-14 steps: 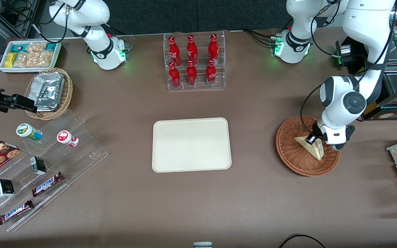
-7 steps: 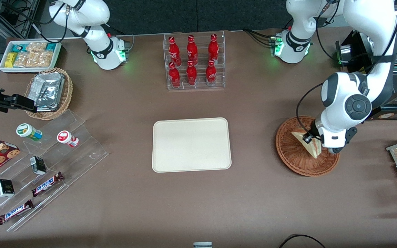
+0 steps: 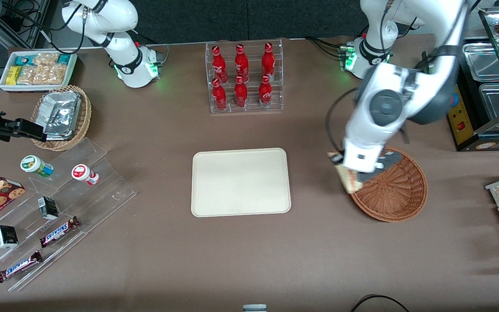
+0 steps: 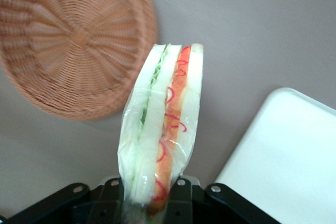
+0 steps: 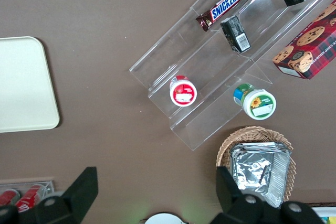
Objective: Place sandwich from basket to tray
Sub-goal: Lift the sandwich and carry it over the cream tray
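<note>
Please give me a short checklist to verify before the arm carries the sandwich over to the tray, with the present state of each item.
1. Sandwich held in the pincer: ok, the fingers are closed on its lower end in the left wrist view.
2. Sandwich lifted out of the basket: ok, it hangs above the basket's rim on the side toward the tray.
3. Basket holds nothing else: ok, only bare wicker shows.
4. Tray free to receive it: ok, its surface is bare.
5. Path between basket and tray: ok, only bare table lies there.
6. Grip firm enough for the carry: cannot tell; the wrapper looks slippery and only one end is pinched.
</note>
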Controlling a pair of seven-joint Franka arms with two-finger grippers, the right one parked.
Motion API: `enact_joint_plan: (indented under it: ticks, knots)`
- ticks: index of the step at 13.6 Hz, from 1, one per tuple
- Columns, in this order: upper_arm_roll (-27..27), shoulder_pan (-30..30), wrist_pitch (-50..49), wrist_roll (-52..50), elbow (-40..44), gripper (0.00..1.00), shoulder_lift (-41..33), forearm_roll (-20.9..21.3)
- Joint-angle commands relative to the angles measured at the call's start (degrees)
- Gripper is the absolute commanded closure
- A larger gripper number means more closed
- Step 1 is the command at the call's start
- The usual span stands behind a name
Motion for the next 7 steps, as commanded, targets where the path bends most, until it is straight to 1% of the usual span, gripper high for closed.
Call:
enact_joint_plan:
  ticks: [1,2,4,5,7]
  knots:
    - [0.9,-6.3,-0.8,-1.3,11.1,0.90,11.0,0.0]
    - [0.9,-8.9,-0.7,-2.0,13.7,0.90,13.8,0.3]
    - [0.9,-11.2,-0.7,-3.2,16.8,0.90,17.2,0.6]
    - [0.9,-12.8,-0.4,-2.6,17.3,0.90,18.1,0.6]
    - [0.9,-15.4,3.5,-3.5,17.6,0.90,20.1,0.6]
